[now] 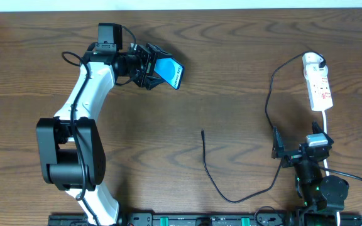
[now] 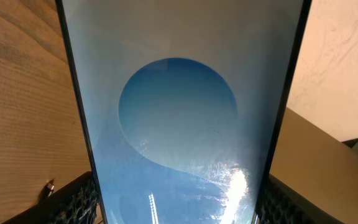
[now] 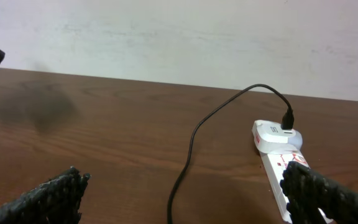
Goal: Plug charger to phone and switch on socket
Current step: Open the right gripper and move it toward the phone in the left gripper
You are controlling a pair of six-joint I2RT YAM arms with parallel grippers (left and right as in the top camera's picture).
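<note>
**Blue screen gripped on the left, plug tip loose at mid-table**

Brown wood-grain table (image 1: pixel 231 63) carries nearly everything, but not the slim black-edged phone with the bright blue screen (image 1: pixel 170 72). That sits between the fingers of the left gripper (image 1: pixel 154 66) a little left of centre, toward the far side of the table. The jaws are closed on its two long edges, with a ribbed black pad (image 2: pixel 73 202) pressed against each side. It looks tilted up off the wood, probably so that a short end stays free for the plug. Which end has the port I cannot tell.

The thin black charger cable (image 1: pixel 207 169) lies slack. Its small plug tip (image 1: pixel 202 132) rests on bare wood near the middle, well apart from the phone and from both arms. From there it loops toward the near edge, then climbs to the white adapter (image 1: pixel 313 61), which is seated in the far end of the narrow white power strip with red marks (image 1: pixel 320 89) on the right. With that end already plugged in, only the tip and the switch seem left to deal with.

The right gripper (image 1: pixel 297 150) hovers near the strip's near end with its jaws spread wide and empty, likely placed to go for the cable or the switch.

Counted: one phone, one cable, one adapter, one power strip, two grippers. The red marks are too small to count.
</note>
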